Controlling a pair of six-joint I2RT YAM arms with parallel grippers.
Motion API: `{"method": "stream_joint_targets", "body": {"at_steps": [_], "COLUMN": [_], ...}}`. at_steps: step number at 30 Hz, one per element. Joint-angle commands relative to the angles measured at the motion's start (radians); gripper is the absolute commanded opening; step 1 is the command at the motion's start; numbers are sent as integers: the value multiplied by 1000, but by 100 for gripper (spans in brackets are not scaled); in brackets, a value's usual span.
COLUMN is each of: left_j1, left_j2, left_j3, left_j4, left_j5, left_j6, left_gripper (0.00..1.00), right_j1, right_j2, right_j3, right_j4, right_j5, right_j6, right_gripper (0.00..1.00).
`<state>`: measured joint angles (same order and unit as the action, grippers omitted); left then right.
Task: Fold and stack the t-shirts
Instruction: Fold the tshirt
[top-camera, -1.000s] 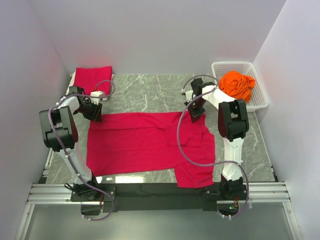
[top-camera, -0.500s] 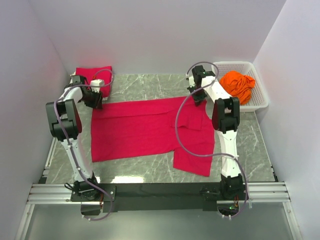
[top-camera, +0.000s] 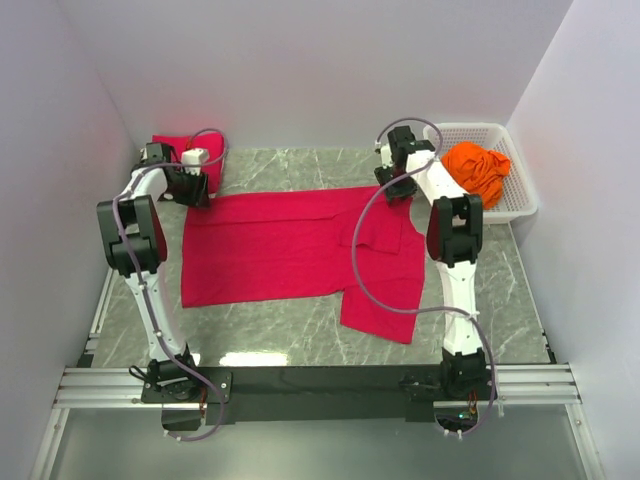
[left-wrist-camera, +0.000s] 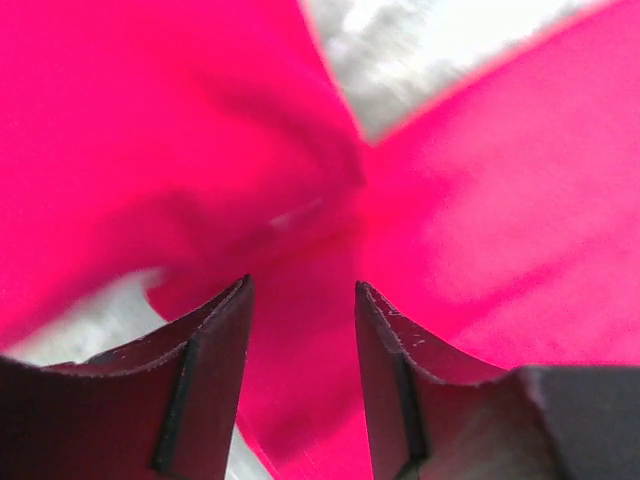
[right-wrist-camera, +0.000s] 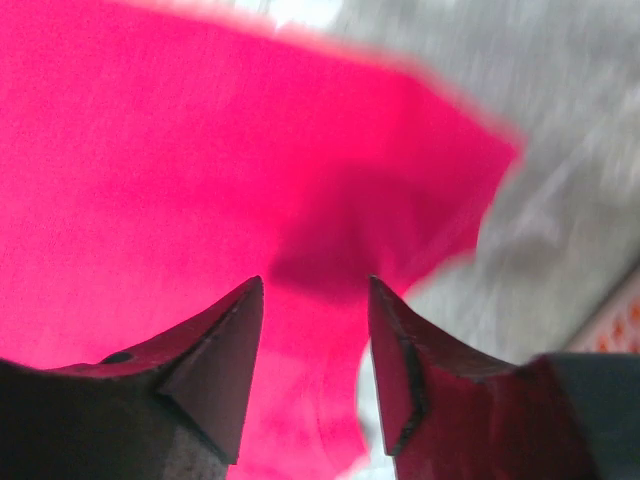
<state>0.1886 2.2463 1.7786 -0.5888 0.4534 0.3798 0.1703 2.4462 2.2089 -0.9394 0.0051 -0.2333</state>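
Red shirt (top-camera: 290, 250) is lying flat.
Left gripper (top-camera: 200, 195) and right gripper (top-camera: 398, 190), fingers spread, are hovering over its far left and right corners.

A robot lab is seen here, set up as a small test booth. A table (top-camera: 300, 180) with a grey stone-look top is closed in by plain white walls (top-camera: 300, 70) on the left, the right and the far side. A metal rail (top-camera: 320, 380) is fixed along the near edge. The left robot arm (top-camera: 130, 235) and the right robot arm (top-camera: 455, 230) are bolted to it. Light purple cables (top-camera: 400, 128) are looped along the arms. A white plastic basket (top-camera: 455, 130) is kept in the far right corner.
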Motion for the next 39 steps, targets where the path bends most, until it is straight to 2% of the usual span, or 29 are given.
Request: {"method": "stream_joint_targets", "body": {"at_steps": [1, 5, 9, 14, 17, 20, 23, 27, 32, 39], "left_j1": [6, 15, 66, 181, 224, 241, 242, 241, 241, 241], "left_j2": [-192, -380, -510, -600, -642, -698, -778, -843, -873, -863], "left_j3": [-59, -224, -390, -528, -605, -694, -790, -887, -943, -958], "left_j4": [1, -37, -110, -304, -384, -401, -359, -307, -280, -215], "left_j5": [105, 143, 243, 332, 311, 260, 216, 183, 162, 134], "left_j6": [13, 112, 249, 496, 617, 691, 725, 752, 791, 789], "left_gripper": [52, 54, 55, 55, 54, 54, 55, 56, 58, 60], "right_j1": [-11, -11, -9, 14, 31, 52, 81, 110, 112, 113], "right_j2": [-261, -449, -574, -778, -877, -915, -946, -963, -921, -803], "right_j3": [-98, -244, -473, -789, -983, -1075, -1164, -1241, -1249, -1244], "right_j4": [36, -14, -119, -99, -41, -33, 4, 160, 260, 237], "right_j5": [-86, -170, -263, -237, -206, -186, -157, -87, -51, -27], "right_j6": [-35, -118, -282, -441, -524, -584, -604, -601, -604, -609], "right_gripper": [56, 56, 52, 47, 46, 45, 45, 47, 57, 55]}}
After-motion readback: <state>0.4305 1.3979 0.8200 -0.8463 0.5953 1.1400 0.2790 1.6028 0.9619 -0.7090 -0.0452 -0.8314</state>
